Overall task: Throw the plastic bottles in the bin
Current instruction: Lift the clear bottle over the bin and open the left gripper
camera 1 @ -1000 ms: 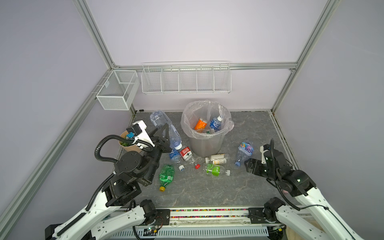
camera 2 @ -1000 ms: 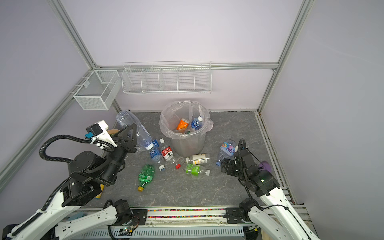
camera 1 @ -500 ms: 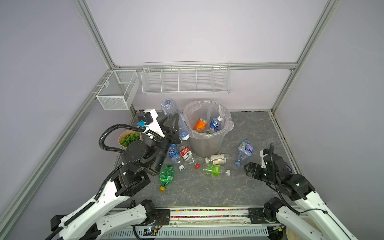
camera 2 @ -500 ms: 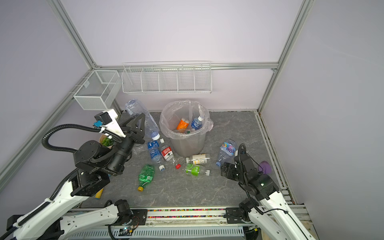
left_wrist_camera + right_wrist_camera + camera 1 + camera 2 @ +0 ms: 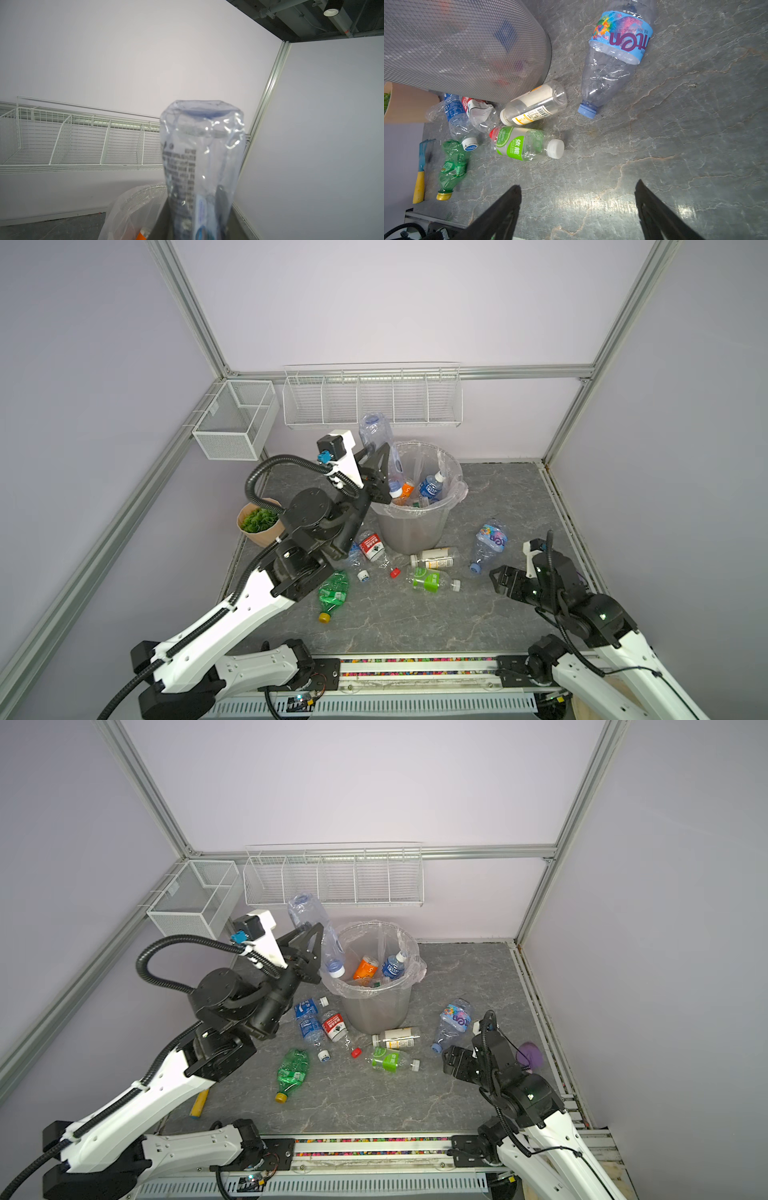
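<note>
Grey stone-pattern tabletop [image 5: 415, 622] carries the bin [image 5: 411, 531] at far centre; loose plastic bottles [image 5: 430, 578] lie near its base. Left gripper [image 5: 384, 472], clamped on a large clear bottle [image 5: 374, 429], has swung from the left to the bin's left rim, cap down: release should follow. Right gripper [image 5: 577, 185] hovers wide, empty.

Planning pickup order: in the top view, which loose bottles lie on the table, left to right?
Crushed green bottle, red-label bottle, lime-label bottle, colourful blue-label bottle. The blue-label pair and white-label bottle overlap neighbours, so left out.
</note>
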You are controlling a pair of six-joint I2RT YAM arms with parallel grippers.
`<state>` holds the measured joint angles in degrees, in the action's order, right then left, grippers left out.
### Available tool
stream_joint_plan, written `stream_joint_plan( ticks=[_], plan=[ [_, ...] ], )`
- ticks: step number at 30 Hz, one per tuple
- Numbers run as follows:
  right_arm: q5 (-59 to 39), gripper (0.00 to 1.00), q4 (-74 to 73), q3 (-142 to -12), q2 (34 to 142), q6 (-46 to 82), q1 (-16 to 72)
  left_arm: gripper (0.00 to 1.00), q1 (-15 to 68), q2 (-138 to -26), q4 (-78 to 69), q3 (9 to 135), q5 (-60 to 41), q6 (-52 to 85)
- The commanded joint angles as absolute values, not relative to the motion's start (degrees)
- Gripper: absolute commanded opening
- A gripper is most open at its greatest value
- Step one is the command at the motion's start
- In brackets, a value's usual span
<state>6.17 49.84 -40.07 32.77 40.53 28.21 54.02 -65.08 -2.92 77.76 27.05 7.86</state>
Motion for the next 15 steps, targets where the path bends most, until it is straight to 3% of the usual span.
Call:
stream_joint_plan(
  ticks=[1, 3, 4, 5, 6, 7, 9, 15],
  plan=[
    [6.48, 0.88, 51.55, -41.41, 32.14, 41.14, 28.09, 0.00, 49.47, -72.11, 2.39, 82.60, 18.71, 13.54],
    [6.50, 0.88, 52.00, -42.14, 31.92, 40.88, 28.11, 0.00, 48.08, -78.23, 9.20, 87.45, 17.08, 13.98],
    [6.59, 0.88, 52.26, -42.39, 31.73, 40.79, 28.07, 0.11, 47.75, -81.54, 14.35, 90.96, 18.24, 13.73],
    [6.62, 0.88, 52.53, -42.68, 31.57, 40.64, 28.08, 0.43, 47.60, -84.58, 18.88, 94.00, 19.46, 13.38],
    [6.68, 0.88, 52.98, -43.03, 31.26, 40.52, 28.10, 0.85, 47.58, -87.46, 24.05, 98.05, 21.01, 13.47],
    [6.84, 0.88, 53.44, -43.32, 30.97, 40.29, 28.09, 0.99, 47.56, -89.50, 29.31, 101.83, 22.11, 14.81],
    [7.46, 0.88, 54.41, -43.59, 30.05, 40.02, 28.05, 1.00, 47.85, -89.39, 33.61, 104.97, 20.63, 16.26],
    [8.34, 0.88, 53.97, -41.62, 27.69, 40.38, 28.10, 1.00, 50.07, -74.30, 16.39, 91.27, 19.24, 14.64]
  ],
)
